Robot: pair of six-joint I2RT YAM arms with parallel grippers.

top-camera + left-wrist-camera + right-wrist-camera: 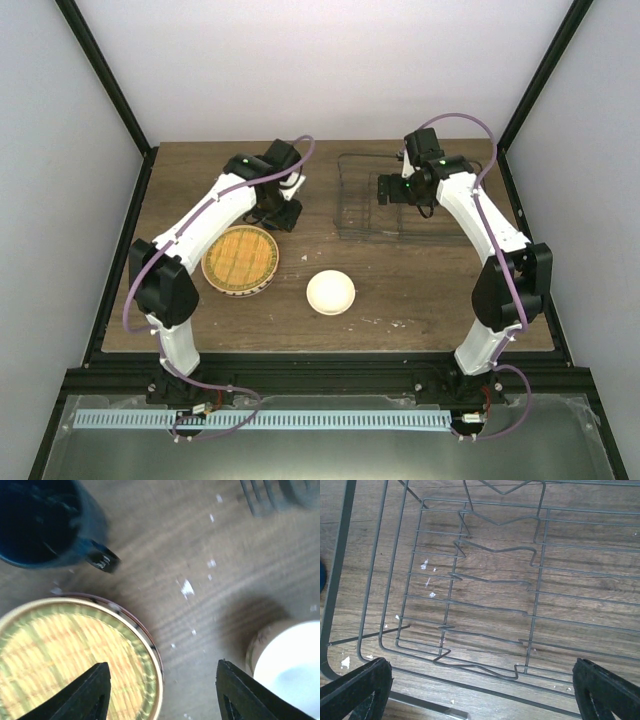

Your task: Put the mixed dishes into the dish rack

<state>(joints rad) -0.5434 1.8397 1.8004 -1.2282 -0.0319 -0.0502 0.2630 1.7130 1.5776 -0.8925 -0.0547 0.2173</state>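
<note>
yellow-orange grid-patterned plate [240, 258] lies on the wooden surface [420, 290] toward the left, with the small cream bowl [330, 292] near it on the right, not touching. the dark blue mug [45, 525] stands upright just behind the plate. the left tool [162, 672] hangs above them, released and gripping nothing. the right tool [480, 680] is spread wide over the wire dish rack [495, 550] at the far right.

A dark wood-grain table [420, 290] stands enclosed by plain white walls [320, 60] edged with black frame bars [105, 75].
</note>
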